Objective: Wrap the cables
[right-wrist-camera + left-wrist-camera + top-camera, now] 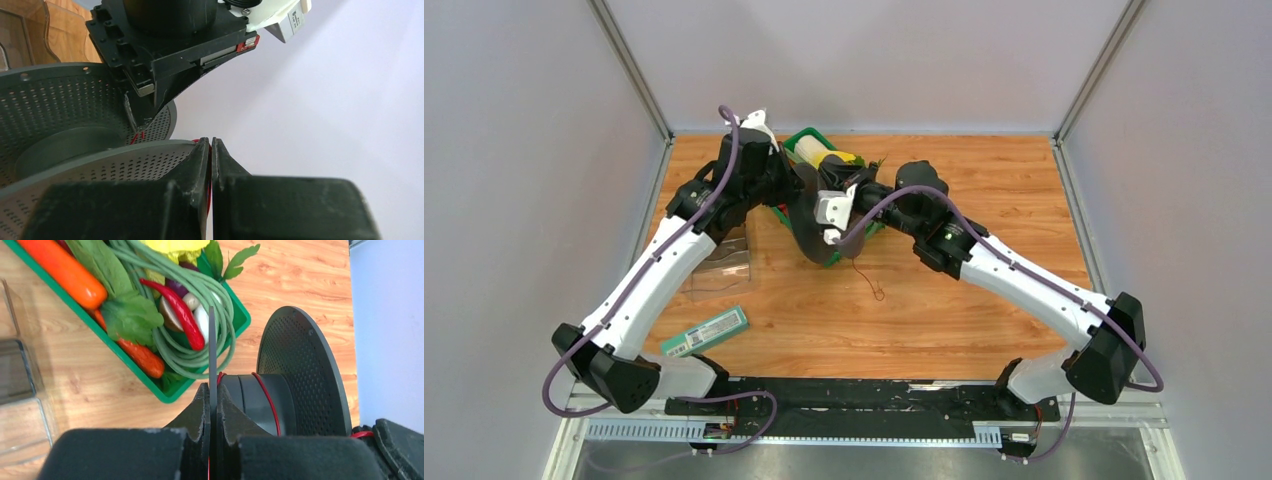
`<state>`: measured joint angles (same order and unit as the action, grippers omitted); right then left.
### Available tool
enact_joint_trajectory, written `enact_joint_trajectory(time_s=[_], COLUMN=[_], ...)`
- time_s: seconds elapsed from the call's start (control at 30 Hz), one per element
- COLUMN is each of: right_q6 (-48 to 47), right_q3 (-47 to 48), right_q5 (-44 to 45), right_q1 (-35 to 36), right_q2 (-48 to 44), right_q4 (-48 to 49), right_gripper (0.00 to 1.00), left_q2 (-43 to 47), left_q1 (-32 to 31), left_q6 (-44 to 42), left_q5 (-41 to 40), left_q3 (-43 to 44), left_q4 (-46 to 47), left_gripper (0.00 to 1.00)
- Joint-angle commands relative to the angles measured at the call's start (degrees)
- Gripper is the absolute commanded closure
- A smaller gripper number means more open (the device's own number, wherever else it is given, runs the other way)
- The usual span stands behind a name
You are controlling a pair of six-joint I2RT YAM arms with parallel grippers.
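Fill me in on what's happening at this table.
The left gripper is clamped on one flange of a black spool, holding it beside the green tray of vegetables. A turn or two of red wire sits on the hub. The right gripper is shut by the other flange, apparently pinching the wire, whose loose tail trails onto the table.

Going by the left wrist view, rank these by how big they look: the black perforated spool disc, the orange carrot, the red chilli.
1. Black perforated spool disc, though it sits nearest the camera, so its lead is unsure.
2. Orange carrot, partly cut off by the frame.
3. Red chilli, clearly thinner.
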<state>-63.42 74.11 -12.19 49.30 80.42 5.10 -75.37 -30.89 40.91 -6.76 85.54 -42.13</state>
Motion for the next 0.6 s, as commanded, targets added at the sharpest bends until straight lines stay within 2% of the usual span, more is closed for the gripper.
enact_joint_trajectory(time_s=[0.0,0.13,0.3,0.47,0.53,0.57], right_q6=[-0.04,0.22,2.33,5.75,8.38,12.23], right_q3=[4.82,4.56,3.24,0.34,-0.62,-0.80], right_q5=[3.83,5.42,4.37,0.51,-1.69,-5.01], right_q1=[-4.47,-8.07,-12.90,-17.12,-18.53,-19.75], right_q2=[0.34,1.40,0.09,-2.02,-3.07,-3.69], right_q4=[9.66,9.14,6.59,0.45,-3.50,-7.44], right_gripper=[0.94,0.92,0.88,0.92,0.82,0.71], left_q2=[4.88,11.90,15.08,17.45,16.58,16.23], left_q1=[-0.66,-0.57,-0.57,0.22,0.75,1.27], left_q6=[-12.06,-19.35,-24.99,-26.67,-26.41,-25.62], left_q5=[6.40,12.46,16.69,20.81,22.66,23.89], left_q3=[-2.12,-8.62,-10.65,-10.57,-7.60,-6.53], left_q4=[4.49,15.83,17.34,21.29,20.25,19.98], left_gripper=[1.00,1.00,1.00,1.00,1.00,1.00])
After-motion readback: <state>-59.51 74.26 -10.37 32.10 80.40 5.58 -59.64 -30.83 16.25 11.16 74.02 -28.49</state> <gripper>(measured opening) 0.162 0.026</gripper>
